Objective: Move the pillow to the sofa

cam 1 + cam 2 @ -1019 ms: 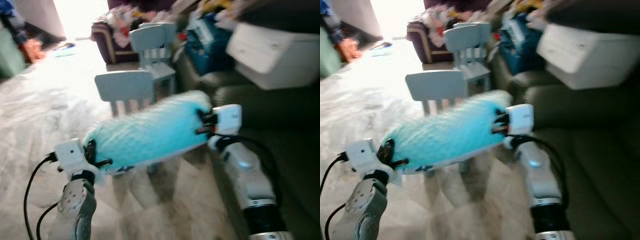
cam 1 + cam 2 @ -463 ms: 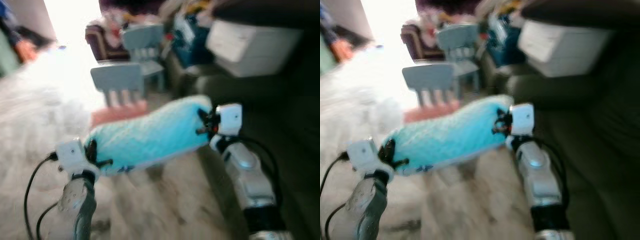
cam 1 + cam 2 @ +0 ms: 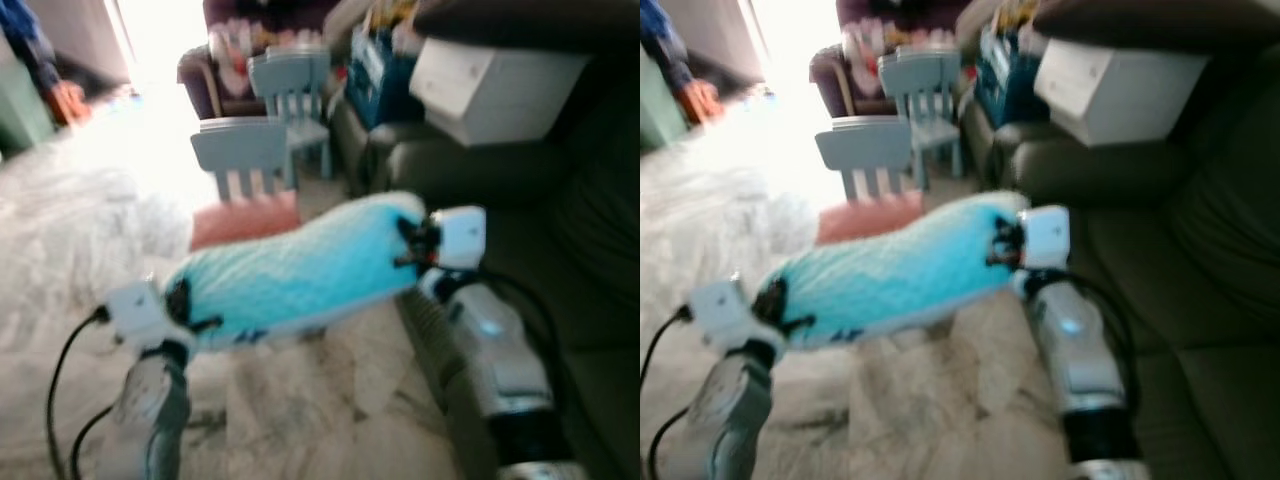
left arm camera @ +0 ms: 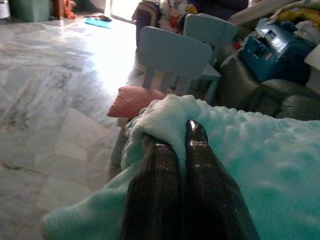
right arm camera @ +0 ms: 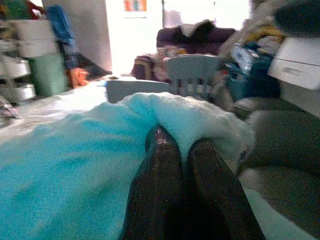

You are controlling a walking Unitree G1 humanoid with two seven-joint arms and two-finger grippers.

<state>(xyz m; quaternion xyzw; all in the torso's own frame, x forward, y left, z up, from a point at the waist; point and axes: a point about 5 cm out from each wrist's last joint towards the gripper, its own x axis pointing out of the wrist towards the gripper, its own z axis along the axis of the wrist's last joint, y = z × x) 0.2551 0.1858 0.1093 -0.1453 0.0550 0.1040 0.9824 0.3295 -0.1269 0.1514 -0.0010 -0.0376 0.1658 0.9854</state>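
Between the left gripper (image 3: 183, 303) and right gripper (image 3: 412, 243), both clamped on its ends, hangs the turquoise pillow (image 3: 295, 270); the dark sofa (image 3: 585, 260) lies just beyond the right gripper.

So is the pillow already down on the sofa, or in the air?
In the air: the pillow hangs over the floor, pinched at its ends by left end effector and right end effector.

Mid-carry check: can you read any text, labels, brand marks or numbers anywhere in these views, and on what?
None can be read.
White box on the sofa: no legible marking, view blurred.
Blue box: no text can be made out.
Wall picture: too blurred to read.
Pillow, held by left pincer and right pincer: plain turquoise, no label showing.
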